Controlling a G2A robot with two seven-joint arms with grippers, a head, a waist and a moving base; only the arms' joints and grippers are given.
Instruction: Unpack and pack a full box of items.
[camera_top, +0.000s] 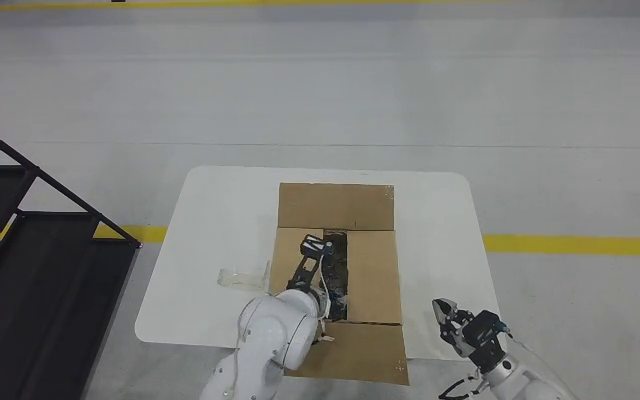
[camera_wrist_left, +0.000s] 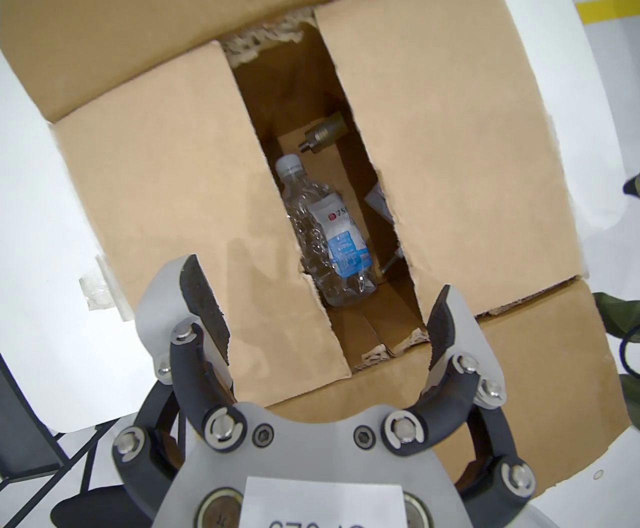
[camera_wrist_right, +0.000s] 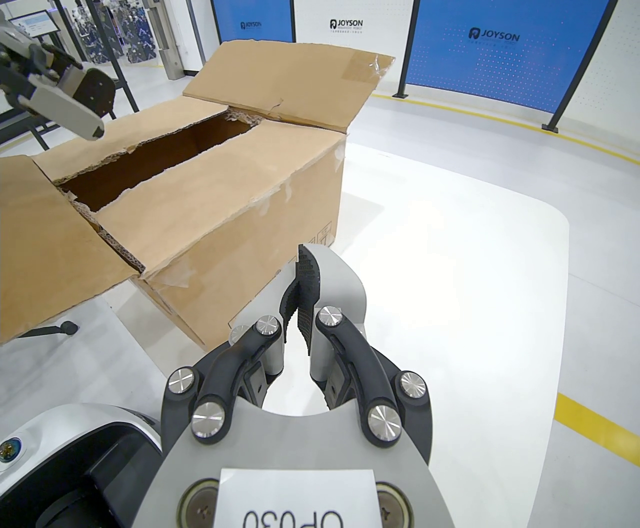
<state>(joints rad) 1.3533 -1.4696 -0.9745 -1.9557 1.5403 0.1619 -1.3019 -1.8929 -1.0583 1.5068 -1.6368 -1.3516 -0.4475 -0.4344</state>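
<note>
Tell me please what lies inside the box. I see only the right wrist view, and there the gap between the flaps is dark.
Observer: A clear water bottle lies on its side on the bottom of the box.
Operator: Is there something more inside?
Observer: Yes, a small metal cylinder lies just beyond the bottle's neck end.
Operator: And the left claw, is it open?
Observer: Yes, the left claw is open above the gap and holds nothing.
</note>
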